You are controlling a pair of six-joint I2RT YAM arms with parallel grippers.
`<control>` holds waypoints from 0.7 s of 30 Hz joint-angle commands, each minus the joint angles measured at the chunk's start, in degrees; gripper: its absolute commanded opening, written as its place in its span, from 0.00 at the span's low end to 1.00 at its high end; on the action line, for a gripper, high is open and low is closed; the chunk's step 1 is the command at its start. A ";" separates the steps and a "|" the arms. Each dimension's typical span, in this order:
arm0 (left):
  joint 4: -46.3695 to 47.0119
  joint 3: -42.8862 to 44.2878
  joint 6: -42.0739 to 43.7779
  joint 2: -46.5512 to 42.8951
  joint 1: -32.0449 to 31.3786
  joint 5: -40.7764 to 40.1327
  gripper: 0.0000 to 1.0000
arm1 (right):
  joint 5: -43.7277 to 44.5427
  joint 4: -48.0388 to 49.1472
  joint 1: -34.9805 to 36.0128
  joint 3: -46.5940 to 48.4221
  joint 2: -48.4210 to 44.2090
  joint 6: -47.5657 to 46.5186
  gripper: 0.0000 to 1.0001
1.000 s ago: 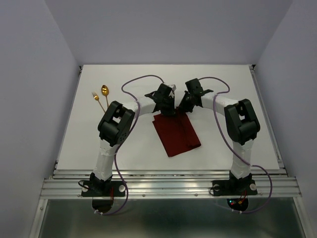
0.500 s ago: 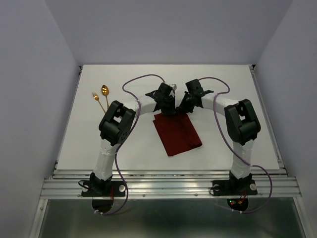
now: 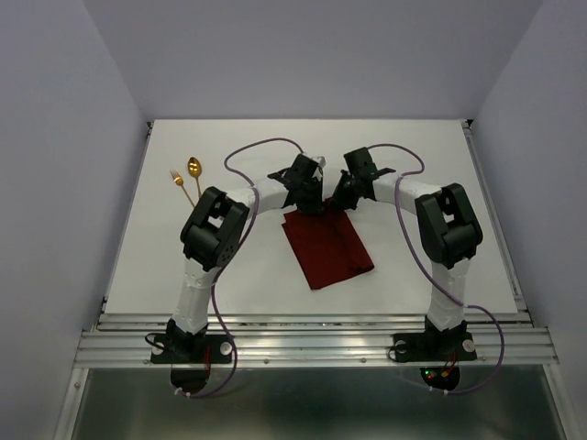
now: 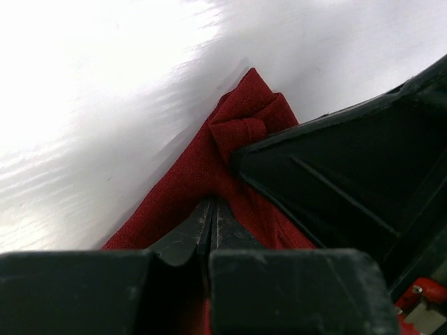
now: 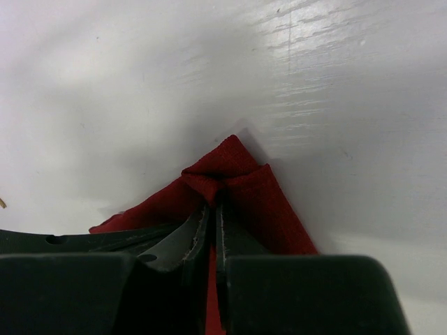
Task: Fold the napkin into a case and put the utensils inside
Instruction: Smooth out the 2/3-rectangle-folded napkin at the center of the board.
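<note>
The napkin (image 3: 328, 249) lies part-folded at the centre of the table (image 3: 440, 165). The left gripper (image 4: 211, 216) pinches the middle of the far edge and the right gripper (image 5: 213, 209) a bunched far corner, jaws nearly closed on cloth. The spoon (image 3: 193, 167) and fork (image 3: 174, 177) sit far left, close together.

Risk, we judge: the grips look shallow, so a corner could slip mid-pull and skew the fold. We cannot tell how many layers each pinch holds.

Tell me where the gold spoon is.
Top view: the spoon lies far left on the table, just right of the fork, well left of the napkin.
</note>
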 commanded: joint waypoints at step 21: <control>10.42 -15.16 -13.10 -15.62 -6.04 -2.86 0.39 | 2.47 -4.12 1.10 2.16 1.11 2.21 0.02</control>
